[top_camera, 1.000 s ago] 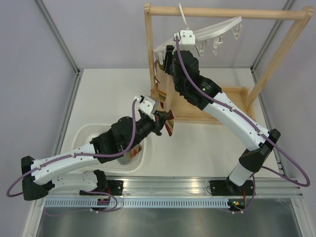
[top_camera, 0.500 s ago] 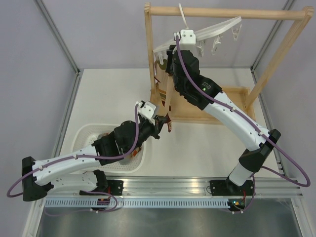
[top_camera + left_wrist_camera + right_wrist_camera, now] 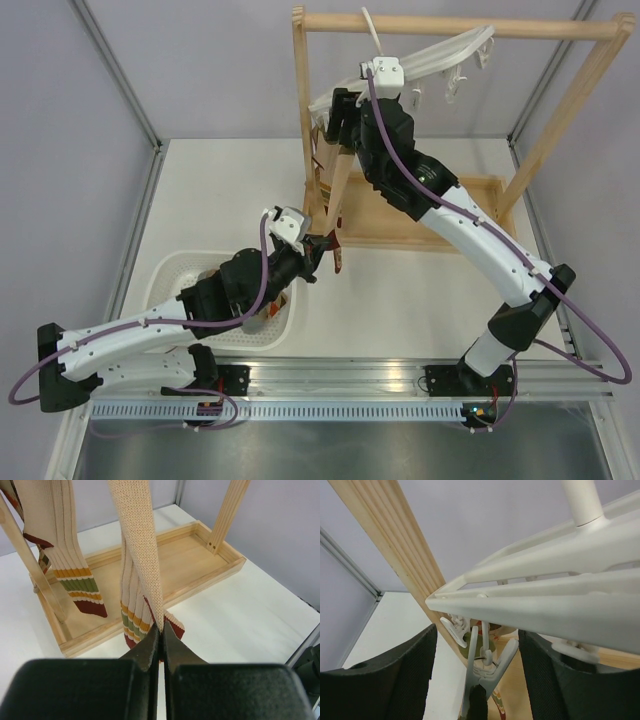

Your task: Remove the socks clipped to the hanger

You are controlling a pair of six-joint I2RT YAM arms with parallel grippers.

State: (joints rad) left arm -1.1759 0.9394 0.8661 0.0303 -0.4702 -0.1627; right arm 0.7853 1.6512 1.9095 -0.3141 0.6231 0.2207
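The white hanger [image 3: 440, 55] hangs tilted from the wooden rack's top rail. A cream sock with a red, orange and olive striped cuff [image 3: 338, 190] stretches from a clip at the hanger's left end down to my left gripper [image 3: 330, 248]. In the left wrist view that gripper [image 3: 161, 626] is shut on this sock [image 3: 142, 555], near its cuff. A second striped sock [image 3: 65, 545] hangs to its left. My right gripper [image 3: 338, 115] is open at the hanger's left end. In the right wrist view it [image 3: 477, 645] straddles a white clip [image 3: 490, 672] under the hanger frame [image 3: 545, 600].
The wooden rack [image 3: 450, 25] stands at the back on its wooden tray [image 3: 470, 215], with a post [image 3: 395, 535] close beside my right fingers. A white perforated basket [image 3: 180, 275] sits at the front left under my left arm, with a patterned sock [image 3: 270, 315] in it.
My left gripper has pulled back toward the basket, drawing the held sock taut. My right gripper has shifted slightly up and right, and the hanger has tilted and swung with it.
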